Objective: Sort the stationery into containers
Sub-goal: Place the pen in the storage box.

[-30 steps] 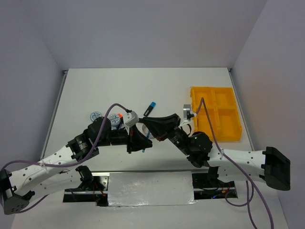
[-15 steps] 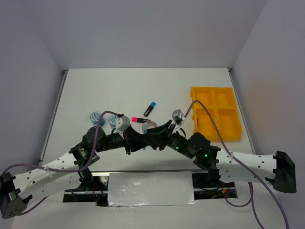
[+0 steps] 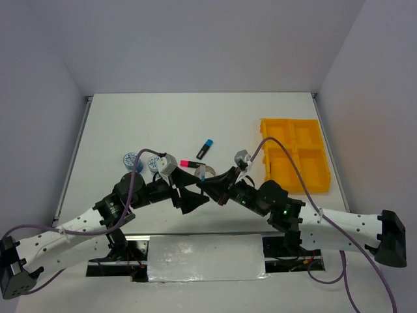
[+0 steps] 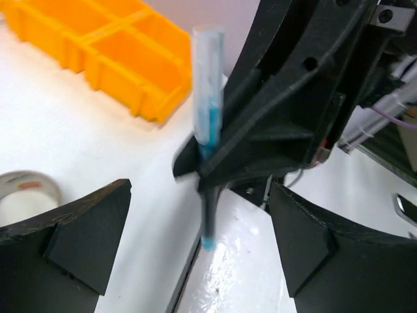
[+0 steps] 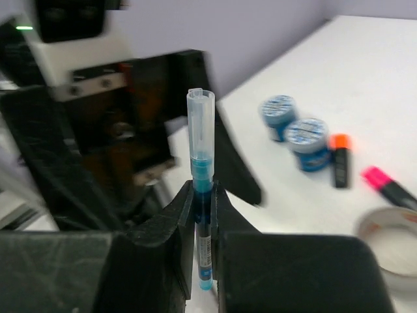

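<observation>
A thin blue pen (image 5: pixel 201 150) stands upright between the pads of my right gripper (image 5: pixel 204 192), which is shut on its dark barrel. My left gripper (image 4: pixel 199 195) faces it with jaws wide open on either side of the pen (image 4: pixel 207 117), touching nothing. Both grippers meet well above the table's near middle, left (image 3: pixel 192 199) and right (image 3: pixel 210 186). The yellow tray (image 3: pixel 306 166) lies at the right. Two blue-white lidded tubs (image 3: pixel 130 158) (image 3: pixel 155 163), a pink-capped marker (image 3: pixel 187 163), a blue-capped marker (image 3: pixel 205 149) and a silvery tape ring (image 5: pixel 391 241) lie on the table.
An orange-capped marker (image 5: pixel 339 160) lies beside the nearer tub. The tray (image 4: pixel 117 49) shows behind the pen in the left wrist view. The table's near edge and a shiny plate (image 3: pixel 205 257) run below the grippers.
The left gripper has opened and let go of the blue pen. The right gripper has shut on it, after moving down.
</observation>
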Tool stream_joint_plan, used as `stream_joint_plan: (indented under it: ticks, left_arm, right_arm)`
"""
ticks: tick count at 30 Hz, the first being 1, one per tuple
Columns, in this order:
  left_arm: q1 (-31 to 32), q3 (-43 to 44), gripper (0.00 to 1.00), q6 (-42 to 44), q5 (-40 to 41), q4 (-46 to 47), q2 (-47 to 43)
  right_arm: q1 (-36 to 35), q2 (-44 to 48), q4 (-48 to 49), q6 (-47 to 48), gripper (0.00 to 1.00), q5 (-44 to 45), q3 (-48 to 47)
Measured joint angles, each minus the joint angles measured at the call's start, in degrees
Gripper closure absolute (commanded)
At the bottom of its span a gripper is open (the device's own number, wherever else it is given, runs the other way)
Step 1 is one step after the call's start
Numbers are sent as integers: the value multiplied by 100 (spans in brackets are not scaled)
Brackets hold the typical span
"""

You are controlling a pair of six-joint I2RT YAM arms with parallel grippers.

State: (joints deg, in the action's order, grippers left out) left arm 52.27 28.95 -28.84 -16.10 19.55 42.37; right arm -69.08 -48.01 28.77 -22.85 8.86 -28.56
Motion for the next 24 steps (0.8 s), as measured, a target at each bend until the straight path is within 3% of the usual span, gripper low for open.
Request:
stream_joint_plan:
  ticks: [4, 11, 17, 24]
  left_arm:
    - [0, 487, 1, -96, 752, -1128, -20]
    - [0, 1563, 1, -870, 2669, -4041, -310]
    - [0, 2105, 1, -1187, 3397, -5873, -1012]
    - [0, 2166, 1, -1058, 3268, -6310, -1637]
  right_arm:
    - [809, 280, -883, -7, 100, 136, -52]
    - [3510, 433, -2979, -247, 100, 608, -479]
    - [5733, -98, -3899, -286, 100, 697, -656]
    - [6382, -1182, -4013, -160, 100, 815, -789]
